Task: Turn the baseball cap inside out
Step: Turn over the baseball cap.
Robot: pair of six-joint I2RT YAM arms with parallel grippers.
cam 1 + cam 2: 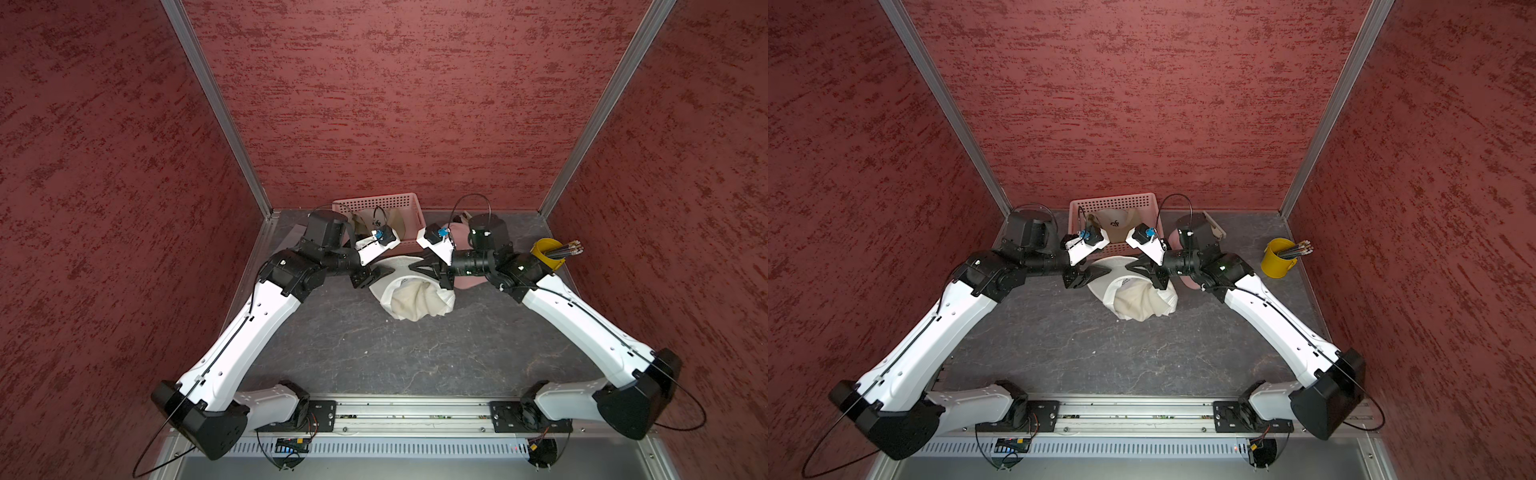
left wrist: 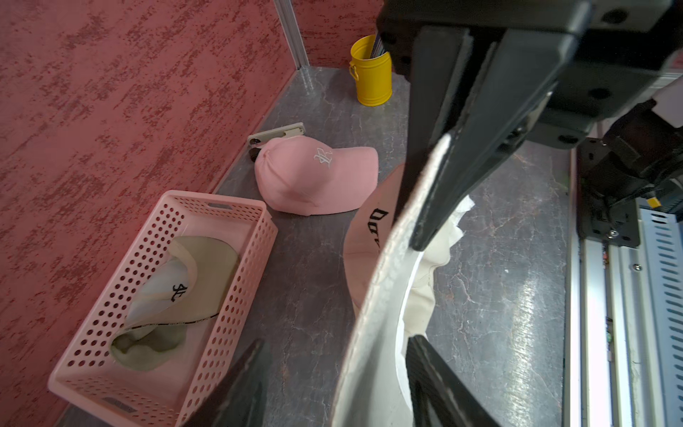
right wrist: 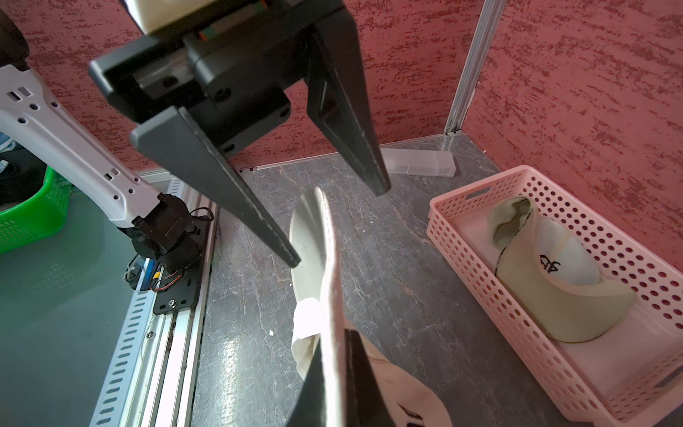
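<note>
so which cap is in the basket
The beige cap with the black logo, inside the pink perforated plastic basket; the pink cap lies on the table, the right gripper holds the cream cap.

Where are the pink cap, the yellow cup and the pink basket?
pink cap (image 2: 303, 181): left wrist view, crown.
yellow cup (image 1: 1276, 264): a top view, outer wall.
pink basket (image 3: 499, 184): right wrist view, end wall.

Pink basket (image 2: 236, 273) holding a beige cap (image 2: 210, 281), pink cap (image 2: 314, 181) nearby, yellow cup (image 2: 371, 77) (pencils (image 1: 1296, 249) inside), grey table (image 1: 374, 357)
</note>
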